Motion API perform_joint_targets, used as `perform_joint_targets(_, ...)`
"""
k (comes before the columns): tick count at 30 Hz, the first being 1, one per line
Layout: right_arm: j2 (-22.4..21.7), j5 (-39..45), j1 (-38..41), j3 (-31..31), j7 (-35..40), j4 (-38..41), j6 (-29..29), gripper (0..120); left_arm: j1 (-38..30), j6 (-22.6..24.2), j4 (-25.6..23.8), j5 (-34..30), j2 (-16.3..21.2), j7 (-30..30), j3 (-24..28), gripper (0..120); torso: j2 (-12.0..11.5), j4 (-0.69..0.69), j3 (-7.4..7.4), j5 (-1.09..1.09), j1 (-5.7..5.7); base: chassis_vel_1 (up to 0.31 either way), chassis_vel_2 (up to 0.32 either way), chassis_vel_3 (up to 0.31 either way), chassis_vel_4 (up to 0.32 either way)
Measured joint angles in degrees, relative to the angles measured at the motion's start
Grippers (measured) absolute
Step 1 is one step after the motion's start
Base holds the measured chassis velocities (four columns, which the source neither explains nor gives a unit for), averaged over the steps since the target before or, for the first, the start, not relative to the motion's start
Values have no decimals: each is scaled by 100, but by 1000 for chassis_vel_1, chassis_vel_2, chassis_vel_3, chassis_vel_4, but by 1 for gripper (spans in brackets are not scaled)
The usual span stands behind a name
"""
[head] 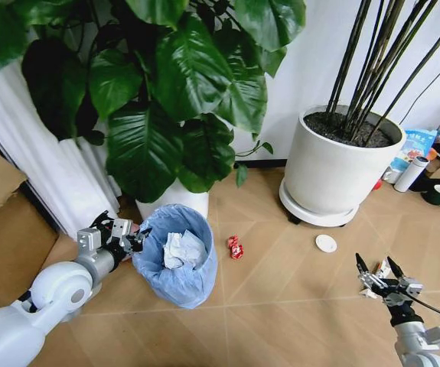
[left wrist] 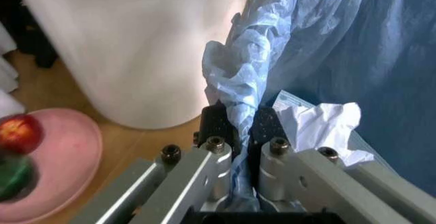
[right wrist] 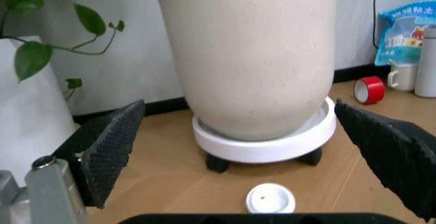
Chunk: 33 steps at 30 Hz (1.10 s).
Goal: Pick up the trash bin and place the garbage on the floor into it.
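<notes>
Herringbone wood floor point(head: 281, 306) carried the trash bin point(head: 175, 260), lined with crinkly light-blue plastic, standing before a white plant pot point(head: 175, 200) with crumpled white paper point(head: 183, 249) inside. The left gripper point(head: 134, 238) pinched its bag rim. A red wrapper point(head: 235, 246) and white disc point(head: 326, 243) lay nearby; the right gripper point(head: 380, 271) hovered with fingers spread.

Beside the left pincer point(head: 133, 235), the trash bin point(head: 175, 264) hides its black body under the blue bag; leaves cover the pot point(head: 175, 200) behind it.
</notes>
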Motion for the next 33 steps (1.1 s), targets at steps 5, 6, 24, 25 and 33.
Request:
perform_joint_targets(5, -13, -15, 13, -6, -31, -18, 15, 100, 3, 0, 10, 5, -6, -1, 6, 0, 0, 0, 0, 3, 0, -199, -16, 178, 20)
perform_joint_targets(6, -19, -15, 16, -7, -35, -21, 15, 100, 2, 0, 12, 5, -5, -1, 6, 0, 0, 0, 0, 2, 0, -153, 6, 162, -7)
perform_joint_targets(24, -532, -279, 348, -706, -411, -408, 218, 100, 134, 1, 6, 34, 145, -5, -71, 0, 0, -1, 0, 2, 0, -80, 44, 79, -42)
perform_joint_targets(25, -665, -290, 465, -1007, -458, -509, 226, 100, 134, 1, -19, 2, 172, -19, -78, 0, 0, -1, 0, 0, -1, 0, 0, 0, 0)
perform_joint_targets(33, -1280, -193, 1366, -2578, -727, -1144, -82, 100, 138, 26, -204, -159, 445, -126, -54, 0, 0, -1, 0, 3, -1, 0, 0, 0, 0)
